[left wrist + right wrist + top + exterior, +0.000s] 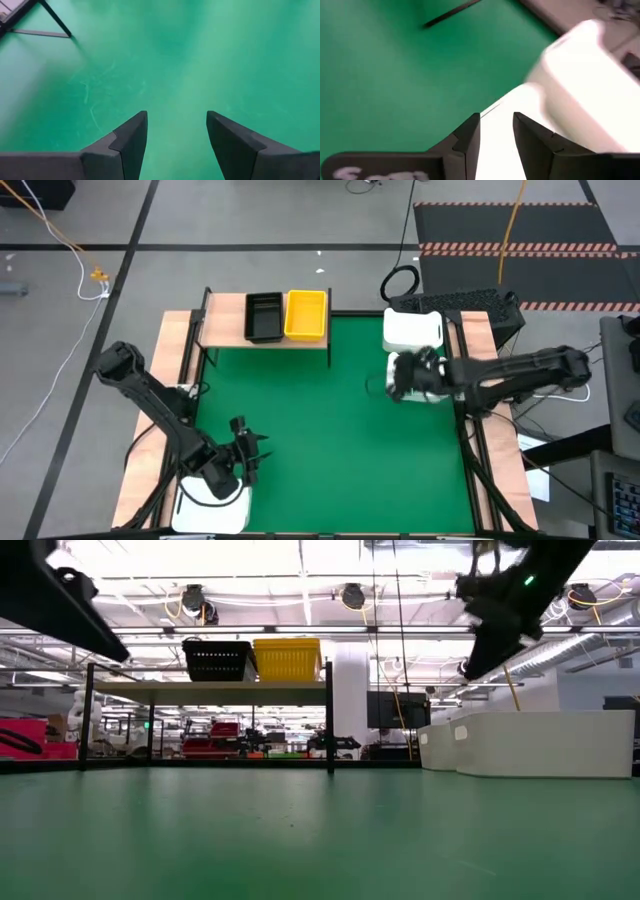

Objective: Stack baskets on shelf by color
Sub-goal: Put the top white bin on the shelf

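Observation:
A black basket (263, 316) and a yellow basket (305, 314) stand side by side on the light-wood shelf (225, 320) at the table's far left. Two white baskets stand on the green mat at the right: one at the far edge (412, 330), one nearer (545, 745). My right gripper (496, 116) hangs open above the nearer white basket (580, 85), clear of it in the low view (478, 660). My left gripper (177, 114) stands open over bare mat near the front left (250, 450). A third white basket (215, 502) lies under the left arm.
The shelf's thin black legs (328, 720) stand on the mat's far part. Wooden strips (178, 350) border the mat on both sides. Bare green mat (330, 440) stretches between the two arms. Cables and a dark box (470, 305) lie beyond the far right corner.

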Robot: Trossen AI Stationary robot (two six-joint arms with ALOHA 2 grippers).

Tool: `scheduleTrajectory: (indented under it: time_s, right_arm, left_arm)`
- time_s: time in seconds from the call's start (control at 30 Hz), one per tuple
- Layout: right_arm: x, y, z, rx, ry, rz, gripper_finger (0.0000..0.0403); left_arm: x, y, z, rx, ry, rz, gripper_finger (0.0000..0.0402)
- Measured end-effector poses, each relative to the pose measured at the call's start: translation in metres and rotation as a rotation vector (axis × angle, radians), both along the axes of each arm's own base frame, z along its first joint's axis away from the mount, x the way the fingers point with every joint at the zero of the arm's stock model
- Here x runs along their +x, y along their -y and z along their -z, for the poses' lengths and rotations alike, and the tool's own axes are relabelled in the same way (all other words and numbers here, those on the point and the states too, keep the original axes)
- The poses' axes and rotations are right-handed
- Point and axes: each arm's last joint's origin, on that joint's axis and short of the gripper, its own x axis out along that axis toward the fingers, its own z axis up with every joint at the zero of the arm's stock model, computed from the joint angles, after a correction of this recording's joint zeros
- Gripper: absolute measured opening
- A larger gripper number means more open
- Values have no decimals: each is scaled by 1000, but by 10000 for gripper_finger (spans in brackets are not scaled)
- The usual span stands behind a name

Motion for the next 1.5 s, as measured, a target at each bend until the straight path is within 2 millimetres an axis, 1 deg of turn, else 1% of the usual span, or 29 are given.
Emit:
scheduleTrajectory:
  time_s: [0.07, 0.17, 0.23, 0.33, 0.4, 0.47, 0.57, 0.7, 0.8, 0.9, 1.03, 1.1, 1.23, 1.43, 1.5]
  right_arm:
    - [-3, 19, 4, -20, 3, 57, 109]
    - [-4, 47, 3, -38, 24, 114, 109]
    - [-1, 64, 4, -26, 50, 116, 109]
    - [6, 87, 3, 22, 154, 67, 110]
    - [10, 100, 4, 47, 209, 41, 113]
    - [11, 111, 8, 52, 220, 58, 122]
    - [10, 127, 19, 78, 199, 107, 145]
    - [8, 146, 38, 114, 133, 181, 178]
    - [8, 159, 47, 118, 139, 209, 195]
    - [12, 167, 51, 135, 183, 168, 200]
    - [16, 172, 55, 192, 257, 125, 197]
    - [16, 175, 57, 199, 250, 149, 193]
    - [10, 176, 70, 247, 163, 190, 184]
    - [10, 175, 71, 245, 140, 170, 177]
    - [9, 174, 72, 239, 111, 148, 162]
  left_arm:
    - [4, -4, 0, 9, -1, -13, 207]
    - [11, -11, -1, 41, -10, -18, 207]
    - [15, -17, -1, 65, -18, -25, 207]
    - [22, -26, -1, 83, -25, -49, 207]
    - [25, -30, -1, 97, -32, -58, 207]
    - [27, -34, -1, 122, -48, -48, 207]
    - [29, -37, -1, 161, -72, -25, 207]
    - [32, -42, -1, 193, -90, -17, 207]
    - [35, -48, -1, 199, -98, -38, 207]
    - [37, -53, 0, 209, -108, -49, 207]
    - [39, -58, 0, 200, -120, -77, 207]
    - [39, -60, 1, 179, -117, -99, 207]
    - [38, -59, 1, 108, -113, -123, 207]
    - [36, -54, 2, 61, -105, -125, 207]
    - [35, -52, 2, 60, -104, -120, 207]
